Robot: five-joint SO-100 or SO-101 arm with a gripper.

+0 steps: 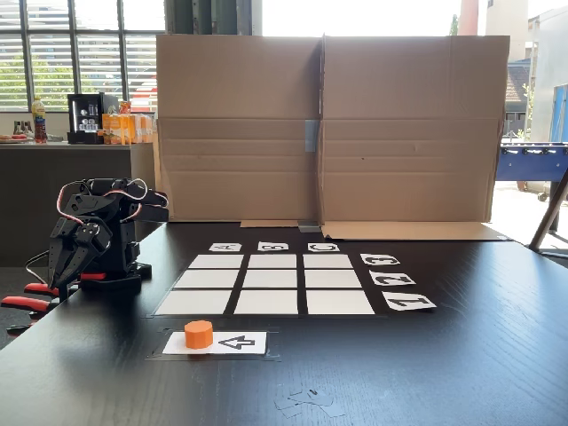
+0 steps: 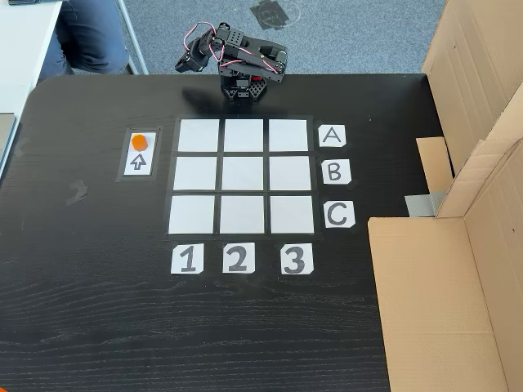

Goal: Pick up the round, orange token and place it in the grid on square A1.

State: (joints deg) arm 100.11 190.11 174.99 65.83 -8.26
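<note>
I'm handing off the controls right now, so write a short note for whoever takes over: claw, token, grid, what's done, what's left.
Claw: arm folded at its base, hanging down, holding nothing; shut.
Small orange cylindrical token: sits on the white paper card with a black arrow, beside the grid, untouched.
Three-by-three grid of white paper squares: all squares bare, including A1.
Done: nothing.
Left: grasp the token, carry it to A1, release.

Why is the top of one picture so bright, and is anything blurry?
In a fixed view, daylight above the cardboard wall washes out white; the token stays sharp. In another fixed view, even light, soft sheen on the table, nothing blurry.
</note>
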